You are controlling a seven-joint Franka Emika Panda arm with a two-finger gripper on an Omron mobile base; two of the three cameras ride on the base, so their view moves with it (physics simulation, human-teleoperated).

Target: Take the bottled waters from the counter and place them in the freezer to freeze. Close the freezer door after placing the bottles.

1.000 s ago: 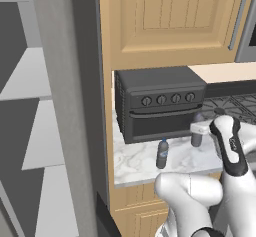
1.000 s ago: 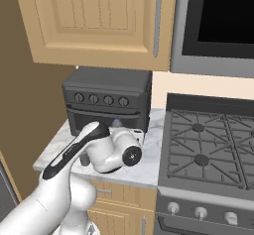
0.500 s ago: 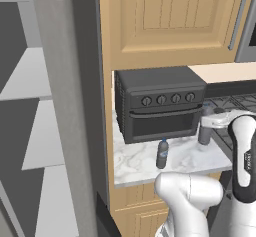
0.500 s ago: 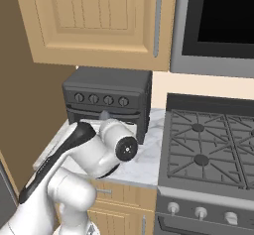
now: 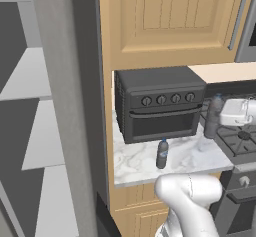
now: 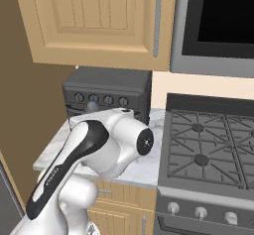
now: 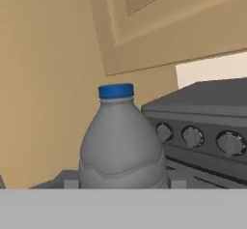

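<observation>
A: Closest in: gripper (image 7: 123,183) clamped narrow on one water bottle (image 7: 120,141). Blue cap up, bottle upright, the body sits between the fingers.

B: Change from a second ago?

A: Jaws were just finishing their squeeze then, with the bottle standing low by the toaster oven's right corner. In the left base view it now hangs higher and further right, beside the stove (image 5: 241,137). It looks clear of the counter (image 5: 192,157), though its base is hard to separate from the edge. The forearm has also swung: it lay across the right base view before and now bulks up in front of the counter.

B: Meaning?

A: Pick-up looks done for bottle one; the carry is next.

B: The other bottle?

A: The second bottle (image 5: 162,154) stands untouched near the counter's front edge, just ahead of the toaster oven (image 5: 160,106), same place as before.

B: Further off?

A: The freezer (image 5: 35,76) is at far left, open, with pale shelves showing and no bottle on the parts visible. It is well apart from the hand, so a wide swing or a drive is probably needed.
</observation>
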